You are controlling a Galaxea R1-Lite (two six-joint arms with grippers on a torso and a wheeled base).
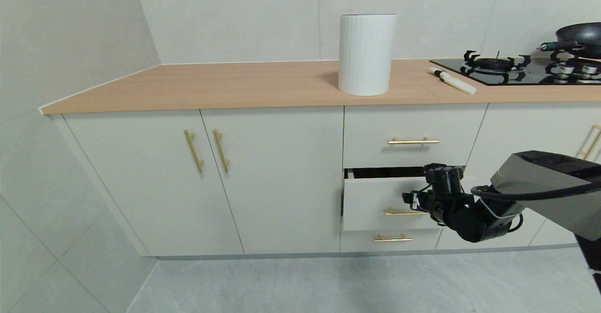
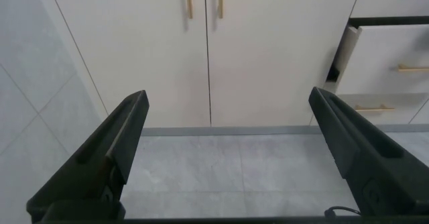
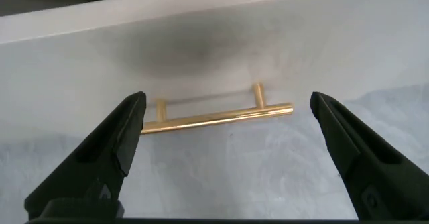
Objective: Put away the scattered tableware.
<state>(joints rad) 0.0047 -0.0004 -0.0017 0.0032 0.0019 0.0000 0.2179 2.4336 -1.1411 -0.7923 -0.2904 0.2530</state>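
**Kitchen cabinets with one drawer ajar, both grippers empty**

Wood-toned countertop (image 1: pixel 235 85) runs along a pale tiled wall above white cabinets with brass handles. On the counter stands a tall white ribbed canister (image 1: pixel 366 54). Near it, toward the robot's right, a pale slim utensil (image 1: pixel 451 80) lies flat on the wood, just beside the edge of a black gas hob (image 1: pixel 516 73). A dark pan (image 1: pixel 580 38) sits on the hob's far burner.

Below the canister is a stack of three drawers. The middle drawer (image 1: pixel 371 200) is pulled partly out, with a dark gap showing along its top edge; what is inside cannot be seen.

The right gripper (image 1: pixel 415 200) is low in front of that drawer. In the right wrist view its two dark fingers are spread wide, one to each side of the drawer's brass bar handle (image 3: pixel 214 119), and they grip nothing.

The left gripper (image 2: pixel 228 100) hangs above the grey floor (image 2: pixel 221 163), facing the double cabinet doors (image 1: pixel 206 177). Its fingers are also spread wide, with nothing between them. The utensil on the counter is well apart from both grippers.
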